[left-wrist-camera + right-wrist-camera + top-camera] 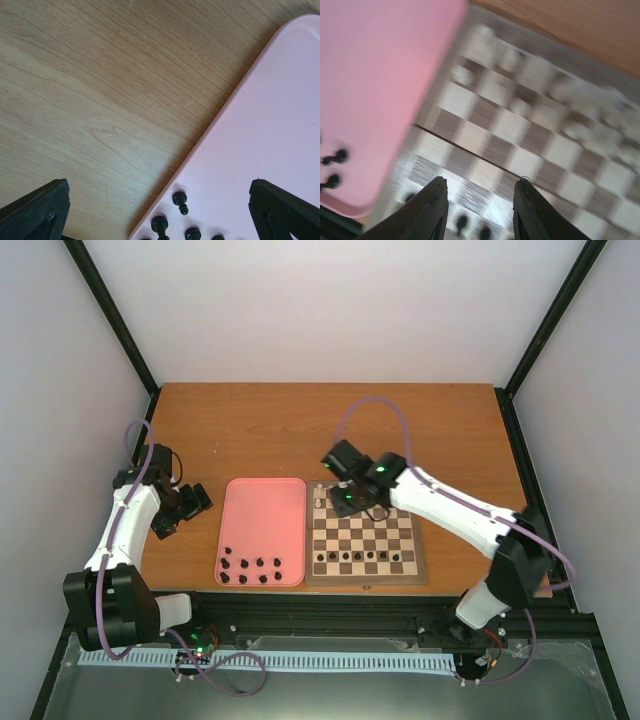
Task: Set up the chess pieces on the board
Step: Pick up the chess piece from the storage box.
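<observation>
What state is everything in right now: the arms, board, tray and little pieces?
board: partly set
tray: mostly bare
dark pieces: some at tray's near edge, one row on board
pale pieces: on board's far side, partly hidden
left arm: jaws open, empty, beside tray
right arm: jaws open, empty, above board

No text, label, brand, number or sign can be read anywhere.

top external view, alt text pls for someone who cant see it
The right end effector hovers above the board; the left end effector is beside the tray next to it. Both board and tray hold dark pieces at their near ends.
</observation>
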Motion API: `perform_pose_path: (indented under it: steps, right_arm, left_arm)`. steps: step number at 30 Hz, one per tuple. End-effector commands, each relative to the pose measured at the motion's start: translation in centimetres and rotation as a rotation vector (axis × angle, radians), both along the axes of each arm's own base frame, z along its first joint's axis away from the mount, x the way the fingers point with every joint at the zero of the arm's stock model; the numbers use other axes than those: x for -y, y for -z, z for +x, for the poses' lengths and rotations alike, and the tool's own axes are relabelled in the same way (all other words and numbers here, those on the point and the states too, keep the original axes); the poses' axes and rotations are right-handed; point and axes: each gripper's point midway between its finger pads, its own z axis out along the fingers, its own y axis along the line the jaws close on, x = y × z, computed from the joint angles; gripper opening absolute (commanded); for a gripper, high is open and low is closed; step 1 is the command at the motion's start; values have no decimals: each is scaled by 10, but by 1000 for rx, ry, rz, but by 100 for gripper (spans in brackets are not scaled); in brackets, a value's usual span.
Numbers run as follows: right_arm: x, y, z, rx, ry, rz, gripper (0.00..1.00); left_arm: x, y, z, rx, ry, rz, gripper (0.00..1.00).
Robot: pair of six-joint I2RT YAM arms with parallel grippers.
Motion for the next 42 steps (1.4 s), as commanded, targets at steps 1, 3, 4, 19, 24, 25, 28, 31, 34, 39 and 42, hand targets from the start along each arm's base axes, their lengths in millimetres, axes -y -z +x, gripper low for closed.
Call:
perform_pose_path:
  steps: [1, 3, 4, 19, 24, 25, 28, 31, 34, 39, 42]
  right_arm:
    - [-86, -3, 2, 49, -221, 49, 38]
    - [-124, -4, -3, 57, -314, 85, 38]
    - [-141, -4, -5, 55, -353, 107, 39]
    - [-286, 42, -51, 14, -748, 220, 41]
    - [-295, 57, -54, -22, -747, 244, 39]
    - [-297, 59, -54, -27, -747, 248, 39]
    - [-301, 66, -56, -43, -753, 257, 38]
    - [-305, 72, -59, -68, -760, 270, 36]
    - [-305, 70, -56, -55, -739, 272, 32]
    - [-292, 48, -46, 38, -687, 265, 32]
    - [-288, 42, -43, 59, -679, 265, 32]
  left_arm:
    - [0, -2, 3, 25, 2, -11, 100]
    - [1, 0, 4, 17, -1, -16, 100]
    - [2, 0, 4, 14, 0, -27, 100]
    - [0, 2, 6, -4, -17, -24, 100]
    - [-4, 10, 1, -35, -38, -1, 100]
    - [-5, 13, 0, -42, -46, 0, 100]
    - [-8, 18, -2, -62, -62, 14, 100]
    - [-20, 27, -6, -105, -113, 74, 100]
    - [-28, 39, -9, -166, -157, 107, 100]
    - [-30, 54, -4, -189, -207, 39, 100]
    - [-40, 53, -1, -174, -241, 29, 100]
